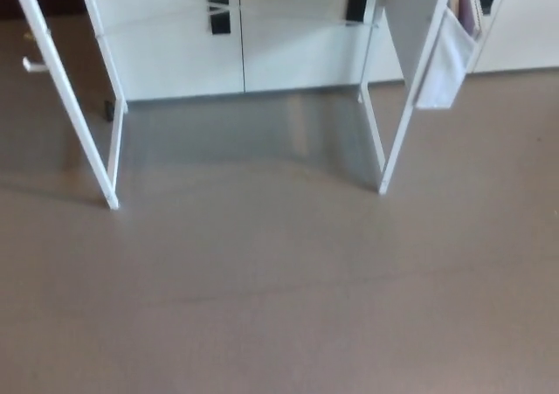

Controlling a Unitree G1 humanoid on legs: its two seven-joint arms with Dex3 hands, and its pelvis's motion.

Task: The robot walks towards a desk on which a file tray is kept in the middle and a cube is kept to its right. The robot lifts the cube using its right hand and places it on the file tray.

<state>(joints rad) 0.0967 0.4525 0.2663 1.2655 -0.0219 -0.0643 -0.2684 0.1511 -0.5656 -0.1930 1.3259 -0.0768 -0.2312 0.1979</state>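
Only the lower part of the white desk shows in the head view: a slanted front left leg (61, 88) and a front right leg (410, 106), with thinner back legs behind. The desk top, the file tray and the cube lie above the picture's top edge. Neither of my hands shows.
Grey-brown floor (279, 298) fills the lower picture. White cabinet doors (236, 44) with black handles stand behind the desk. A white hanging pocket (445, 62) is on the desk's right side. A wooden door shows at far left.
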